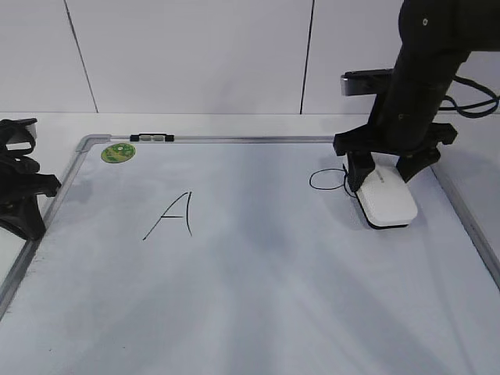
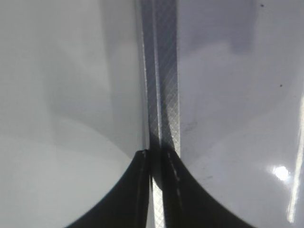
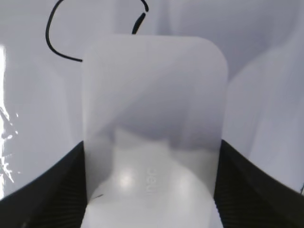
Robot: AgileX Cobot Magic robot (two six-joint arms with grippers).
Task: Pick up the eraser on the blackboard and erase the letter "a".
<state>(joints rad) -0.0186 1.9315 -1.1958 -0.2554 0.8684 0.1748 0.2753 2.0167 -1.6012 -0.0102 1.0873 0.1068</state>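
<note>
On the whiteboard (image 1: pixel 258 312), just right of the letter "a" (image 1: pixel 326 180), your right tool (image 1: pixel 383 176) is gripping the eraser (image 1: pixel 385 199) between its fingers; your left tool (image 1: pixel 19 195) is sitting pinched closed at the frame.

The eraser (image 3: pixel 153 118) sits clamped between the two dark jaws, flat on the whiteboard (image 3: pixel 266 57), to the right of the letter "a" (image 3: pixel 59 40)

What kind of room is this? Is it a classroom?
Probably a robot lab, not a classroom: a whiteboard lies flat on a table, and a black robot end effector grips the eraser on it.
</note>
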